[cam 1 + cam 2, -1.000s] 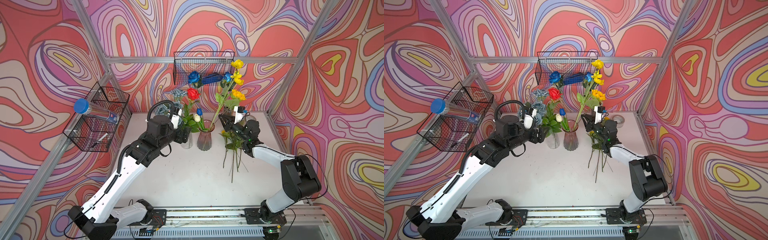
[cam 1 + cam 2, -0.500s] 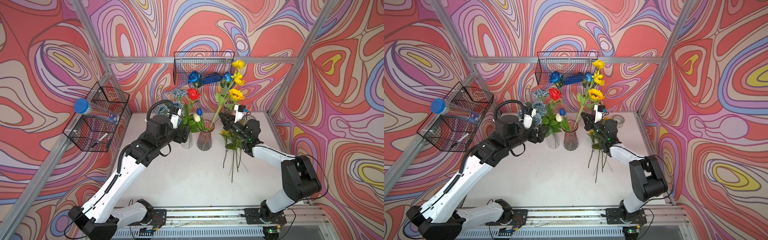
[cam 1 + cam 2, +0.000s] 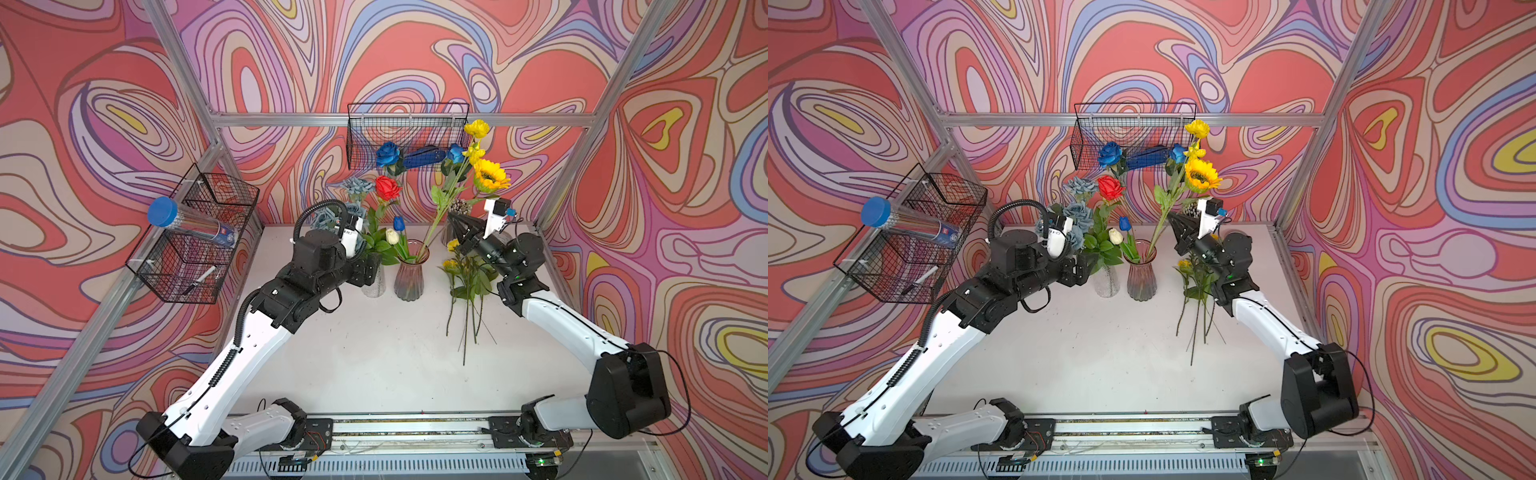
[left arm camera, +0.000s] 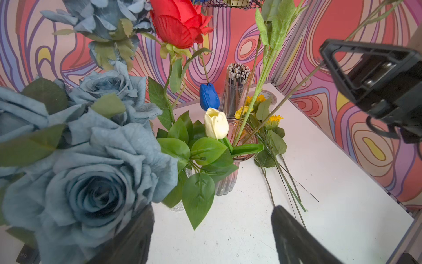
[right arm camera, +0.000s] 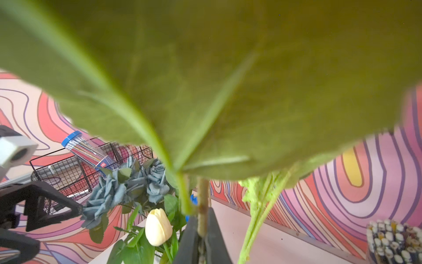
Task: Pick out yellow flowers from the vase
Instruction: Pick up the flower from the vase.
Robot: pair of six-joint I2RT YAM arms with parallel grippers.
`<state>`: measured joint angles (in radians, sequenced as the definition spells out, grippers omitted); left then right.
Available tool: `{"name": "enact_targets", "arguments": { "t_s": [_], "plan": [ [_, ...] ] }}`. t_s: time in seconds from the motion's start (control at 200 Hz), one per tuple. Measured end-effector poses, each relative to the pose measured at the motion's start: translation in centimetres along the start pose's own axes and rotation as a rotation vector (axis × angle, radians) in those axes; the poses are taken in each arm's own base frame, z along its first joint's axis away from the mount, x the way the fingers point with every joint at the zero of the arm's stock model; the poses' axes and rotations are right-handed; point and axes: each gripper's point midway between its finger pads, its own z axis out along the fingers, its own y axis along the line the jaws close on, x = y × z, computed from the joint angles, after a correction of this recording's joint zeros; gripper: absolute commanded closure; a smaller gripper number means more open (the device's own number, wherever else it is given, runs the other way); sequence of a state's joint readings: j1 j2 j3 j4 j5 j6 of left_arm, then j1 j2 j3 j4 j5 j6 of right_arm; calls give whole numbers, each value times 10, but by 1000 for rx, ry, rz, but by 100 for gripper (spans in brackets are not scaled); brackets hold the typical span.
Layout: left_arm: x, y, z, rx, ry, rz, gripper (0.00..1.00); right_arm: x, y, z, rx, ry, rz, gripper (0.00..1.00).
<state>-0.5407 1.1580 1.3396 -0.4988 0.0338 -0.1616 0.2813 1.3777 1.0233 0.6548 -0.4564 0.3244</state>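
The right hand (image 5: pixel 201 225) is clenched on the thin stem of the sunflower (image 3: pixel 490 178). The bloom stands above the hand, and the stem's foot sits in the pink vase (image 3: pixel 409 279) below its fingertips. More yellow flowers (image 3: pixel 464 272) lie on the worktop (image 3: pixel 374 353) under its wrist. The left hand (image 4: pixel 212 208) is spread wide, grasping nothing.

The bare white tabletop (image 3: pixel 374 353) in front of the ribbed pink glass vase (image 3: pixel 409 278) lies open. Tall leafy yellow flowers (image 3: pixel 490 176) lean out of it, loose green-stemmed yellow flowers (image 3: pixel 467 278) lie just beside it, and a clear glass vase of grey-blue roses (image 3: pixel 372 286) crowds its other side. Green leaves (image 3: pixel 382 249) seem to fill the gap between the vases.
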Motion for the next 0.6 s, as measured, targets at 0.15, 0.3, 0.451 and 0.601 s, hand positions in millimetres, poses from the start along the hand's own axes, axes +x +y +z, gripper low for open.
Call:
{"name": "enact_targets", "arguments": {
  "t_s": [0.15, 0.3, 0.451, 0.601],
  "plan": [
    [0, 0, 0, 3, 0, 0, 18, -60, 26, -11, -20, -64, -101, 100],
    [0, 0, -2, 6, -2, -1, 18, -119, 56, -37, -24, -151, -217, 100],
    [0, -2, -3, 16, -3, -1, 18, -155, 77, -63, -7, -210, -296, 100],
    [1, -6, -3, 41, 1, -1, 18, -170, 85, -82, 34, -231, -339, 100]
  ]
}}
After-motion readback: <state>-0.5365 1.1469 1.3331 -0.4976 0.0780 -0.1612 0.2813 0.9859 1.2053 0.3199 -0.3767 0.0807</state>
